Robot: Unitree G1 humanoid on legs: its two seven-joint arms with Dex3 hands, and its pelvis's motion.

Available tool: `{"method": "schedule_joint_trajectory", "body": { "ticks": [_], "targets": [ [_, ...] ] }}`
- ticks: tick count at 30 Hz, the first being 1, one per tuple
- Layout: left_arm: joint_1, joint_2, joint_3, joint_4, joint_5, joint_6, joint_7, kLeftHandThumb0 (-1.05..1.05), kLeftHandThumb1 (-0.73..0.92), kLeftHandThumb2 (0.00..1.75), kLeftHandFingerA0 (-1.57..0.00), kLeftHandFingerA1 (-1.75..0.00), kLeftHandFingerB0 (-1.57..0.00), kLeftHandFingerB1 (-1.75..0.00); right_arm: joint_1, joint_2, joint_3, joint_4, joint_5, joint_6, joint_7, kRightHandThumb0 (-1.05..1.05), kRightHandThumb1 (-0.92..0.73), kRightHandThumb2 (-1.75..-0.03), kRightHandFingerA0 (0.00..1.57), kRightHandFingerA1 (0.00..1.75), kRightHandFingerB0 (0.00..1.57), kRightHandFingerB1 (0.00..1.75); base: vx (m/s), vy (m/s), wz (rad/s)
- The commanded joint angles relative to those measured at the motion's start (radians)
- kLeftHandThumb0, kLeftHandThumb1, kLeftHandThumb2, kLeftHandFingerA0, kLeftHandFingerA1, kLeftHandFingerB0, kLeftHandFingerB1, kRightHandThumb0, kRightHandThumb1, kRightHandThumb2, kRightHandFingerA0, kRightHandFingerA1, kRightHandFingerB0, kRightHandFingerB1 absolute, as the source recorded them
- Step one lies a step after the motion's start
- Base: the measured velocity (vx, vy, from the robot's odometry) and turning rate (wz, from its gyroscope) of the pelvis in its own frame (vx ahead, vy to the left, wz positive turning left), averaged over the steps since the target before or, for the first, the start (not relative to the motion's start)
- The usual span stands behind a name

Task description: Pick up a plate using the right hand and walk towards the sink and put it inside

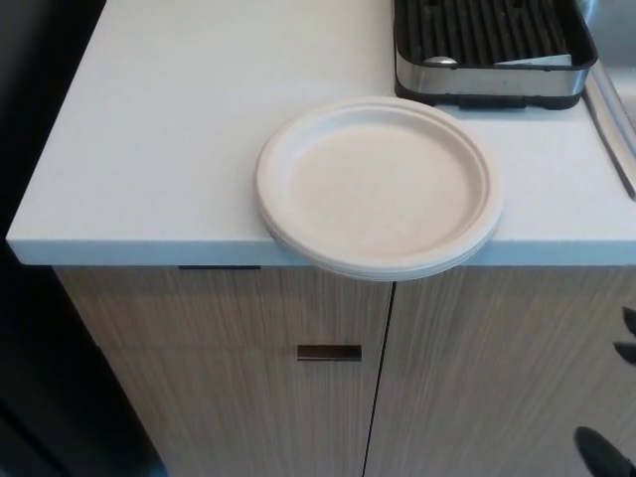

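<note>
Overhanging the counter's [149, 129] near edge, your plate [378, 187] lies untouched; right hand [616, 397], low right, grip unreadable.

A white plate [379, 186] sits on the pale surface [169, 129], its near rim hanging out past the front edge; it looks like more than one plate stacked. Just behind it, at the far right, stands a black dish rack [492, 50] with a shiny metal base. Below the surface are wood-grain cabinet doors [248, 378] with a small dark recessed handle [329, 353]. Black fingertips of the right robot hand [608, 417] poke in at the lower right edge, well apart from the plate.
</note>
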Motion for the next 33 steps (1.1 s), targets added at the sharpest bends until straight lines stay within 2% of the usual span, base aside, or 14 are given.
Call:
{"method": "schedule_joint_trajectory", "body": {
  "ticks": [1, 6, 7, 10, 11, 12, 15, 16, 23, 24, 27, 28, 32, 33],
  "targets": [
    [-0.012, 0.032, 0.013, 0.017, -0.035, -0.114, 0.013, 0.18, 0.57, 1.75, -0.95, -1.63, -0.88, -1.36, 0.015, -0.078, 0.026, -0.239, -0.351, -0.138, 0.052, -0.57, -0.40, -0.78, 0.41, 0.63, 0.28, 0.51, 0.00, 0.000, 0.00],
    [-0.012, 0.033, 0.010, 0.016, -0.030, -0.113, 0.015, 0.20, 0.58, 1.75, -0.91, -1.64, -0.84, -1.33, -0.013, -0.122, 0.045, -0.274, -0.373, -0.083, 0.083, -0.57, -0.39, -0.78, 0.38, 0.62, 0.30, 0.51, 0.00, 0.000, 0.00],
    [-0.013, 0.035, 0.015, 0.017, -0.037, -0.113, 0.011, 0.16, 0.86, 1.72, -1.06, -1.39, -0.92, -1.20, -0.044, -0.138, 0.054, -0.276, -0.399, -0.062, 0.097, -0.64, -0.41, -0.79, 0.40, 0.63, 0.30, 0.49, 0.00, 0.000, 0.00],
    [-0.014, 0.035, 0.019, 0.018, -0.039, -0.113, 0.009, 0.16, 0.86, 1.72, -1.06, -1.39, -0.92, -1.20, -0.055, -0.153, 0.066, -0.281, -0.416, -0.043, 0.094, -0.64, -0.41, -0.79, 0.40, 0.63, 0.30, 0.49, 0.00, 0.000, 0.00],
    [-0.015, 0.038, 0.019, 0.025, -0.037, -0.118, 0.011, 0.15, 0.82, 1.67, -1.17, -1.43, -0.99, -1.24, -0.099, -0.171, 0.076, -0.275, -0.460, -0.003, 0.122, -0.60, -0.49, -0.56, 0.47, 0.55, 0.38, 0.38, 0.00, 0.000, 0.00],
    [-0.013, 0.039, 0.020, 0.026, -0.037, -0.121, 0.008, 0.16, 0.57, 1.75, -1.00, -1.66, -0.89, -1.38, -0.127, -0.177, 0.087, -0.278, -0.485, 0.024, 0.140, -0.64, -0.37, -0.79, 0.41, 0.61, 0.32, 0.48, 0.00, 0.000, 0.00],
    [-0.013, 0.039, 0.020, 0.027, -0.036, -0.122, 0.007, 0.16, 0.57, 1.75, -1.00, -1.66, -0.89, -1.38, -0.138, -0.185, 0.098, -0.281, -0.498, 0.043, 0.141, -0.64, -0.37, -0.79, 0.41, 0.61, 0.32, 0.48, 0.00, 0.000, 0.00],
    [-0.014, 0.038, 0.018, 0.024, -0.033, -0.118, 0.012, 0.18, 0.84, 1.73, -1.10, -1.43, -0.93, -1.22, -0.187, -0.188, 0.118, -0.283, -0.522, 0.076, 0.172, -0.65, -0.36, -0.78, 0.39, 0.61, 0.33, 0.47, 0.00, 0.000, 0.00],
    [-0.016, 0.035, 0.018, 0.018, -0.037, -0.117, 0.006, 0.15, 0.82, 1.68, -1.14, -1.42, -0.96, -1.21, -0.316, -0.184, 0.189, -0.252, -0.615, 0.152, 0.184, -0.66, -0.36, -0.79, 0.38, 0.64, 0.30, 0.49, 0.00, 0.000, 0.00],
    [-0.015, 0.036, 0.013, 0.017, -0.031, -0.119, 0.007, 0.17, 0.59, 1.75, -0.93, -1.65, -0.84, -1.34, -0.341, -0.178, 0.198, -0.246, -0.641, 0.172, 0.184, -0.73, -0.40, -0.79, 0.40, 0.64, 0.30, 0.48, 0.00, 0.000, 0.00],
    [-0.014, 0.038, 0.008, 0.019, -0.030, -0.125, 0.005, 0.17, 0.59, 1.75, -0.93, -1.65, -0.84, -1.34, -0.353, -0.182, 0.209, -0.246, -0.661, 0.191, 0.182, -0.73, -0.40, -0.79, 0.40, 0.64, 0.30, 0.48, 0.00, 0.000, 0.00],
    [-0.014, 0.037, 0.006, 0.019, -0.030, -0.125, 0.007, 0.15, 0.79, 1.67, -1.05, -1.36, -0.89, -1.17, -0.370, -0.181, 0.217, -0.245, -0.673, 0.213, 0.201, -0.69, -0.39, -0.81, 0.31, 0.63, 0.25, 0.49, 0.00, 0.000, 0.00],
    [-0.019, 0.035, 0.002, 0.021, -0.031, -0.120, 0.011, 0.16, 0.78, 1.66, -1.07, -1.37, -0.91, -1.18, -0.422, -0.180, 0.241, -0.240, -0.722, 0.278, 0.252, -0.70, -0.39, -0.81, 0.30, 0.62, 0.25, 0.49, 0.00, 0.000, 0.00],
    [-0.018, 0.032, 0.002, 0.021, -0.033, -0.122, 0.011, 0.16, 0.84, 1.75, -1.09, -1.44, -0.90, -1.21, -0.430, -0.183, 0.247, -0.235, -0.738, 0.296, 0.271, -0.71, -0.37, -0.80, 0.28, 0.59, 0.24, 0.48, 0.00, 0.000, 0.00]
  ]
}}
